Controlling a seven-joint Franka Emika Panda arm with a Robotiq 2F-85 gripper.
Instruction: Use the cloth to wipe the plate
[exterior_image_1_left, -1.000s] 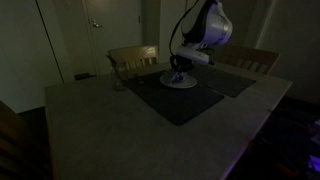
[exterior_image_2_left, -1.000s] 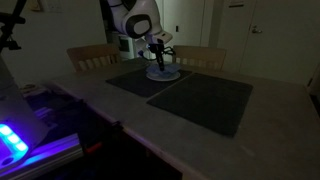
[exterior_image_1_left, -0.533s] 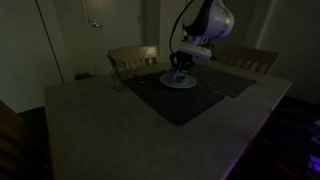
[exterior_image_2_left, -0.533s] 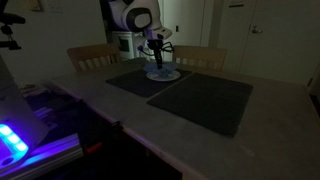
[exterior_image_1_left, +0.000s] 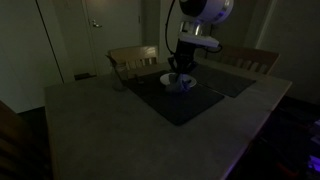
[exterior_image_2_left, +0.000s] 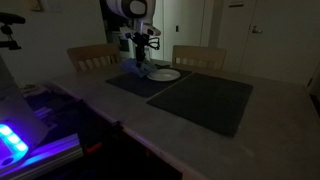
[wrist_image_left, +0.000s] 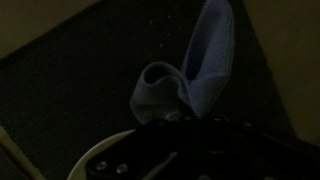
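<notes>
End effector: the end effector (exterior_image_2_left: 138, 60) points down at the counter (exterior_image_1_left: 90, 125), its fingers pressed together on the cloth (wrist_image_left: 195, 80).
Grip detail: in the wrist view the fingers are too dark to make out. The pale blue cloth comes out right at them, one flap standing away and a bunched fold nearer.
Cloth: in an exterior view the cloth (exterior_image_2_left: 138, 73) hangs under the end effector, just beside the plate (exterior_image_2_left: 166, 74), on the side towards the arm's base.
Cloth contact: whether its low end touches the mat (exterior_image_2_left: 125, 84) cannot be told in this dim light.
Plate: white and round, it lies flat on that dark mat, near the counter's far edge.
Plate, opposite view: in an exterior view the end effector (exterior_image_1_left: 181, 70) stands in front of the plate (exterior_image_1_left: 191, 84), hiding its middle.
Second mat: another dark mat (exterior_image_2_left: 200, 102) lies beside the plate's mat, nearer the camera.
Chairs: two wooden chairs (exterior_image_2_left: 90, 57) stand behind the plate, at the counter's far edge.
</notes>
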